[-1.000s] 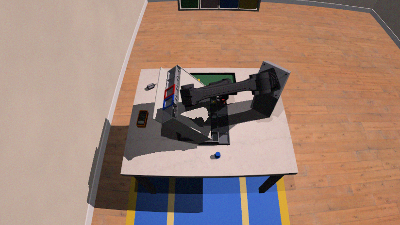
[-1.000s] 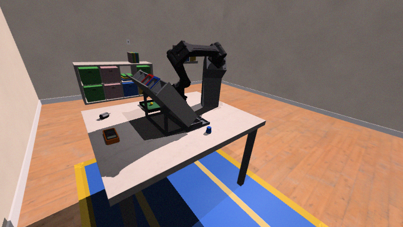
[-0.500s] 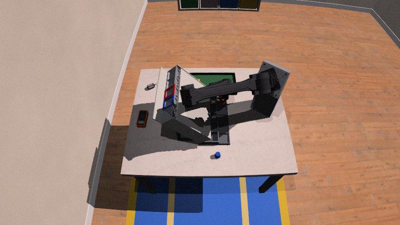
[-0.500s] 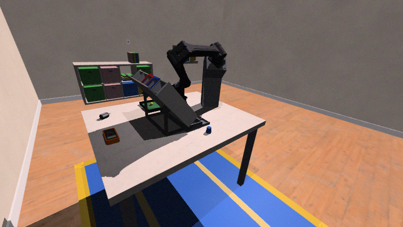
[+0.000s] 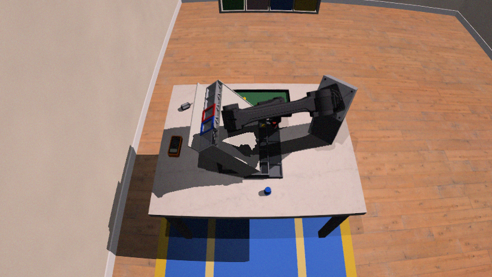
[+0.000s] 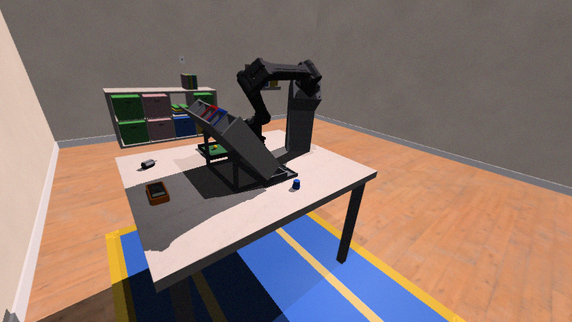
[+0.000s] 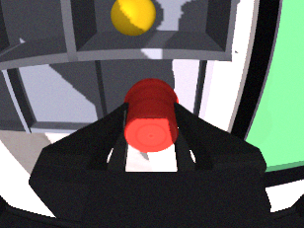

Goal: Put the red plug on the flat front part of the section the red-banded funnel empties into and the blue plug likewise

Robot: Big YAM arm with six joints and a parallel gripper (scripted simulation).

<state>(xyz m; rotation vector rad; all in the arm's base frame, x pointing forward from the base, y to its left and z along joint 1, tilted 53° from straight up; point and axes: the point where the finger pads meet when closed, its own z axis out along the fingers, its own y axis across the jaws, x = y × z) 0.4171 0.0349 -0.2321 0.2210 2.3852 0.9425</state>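
The bench (image 5: 309, 192) (image 6: 320, 184) carried the sloped rack (image 5: 220, 161) (image 6: 248, 148) towards its back edge. My fingers were closed around the red plug (image 5: 274, 122) (image 7: 151, 117), above the front sections by a yellow marble (image 7: 133, 16). The blue plug (image 5: 267, 190) (image 6: 296, 184) stood near the bench's near edge. Releasing high or off-centre could have tipped mine against a divider.
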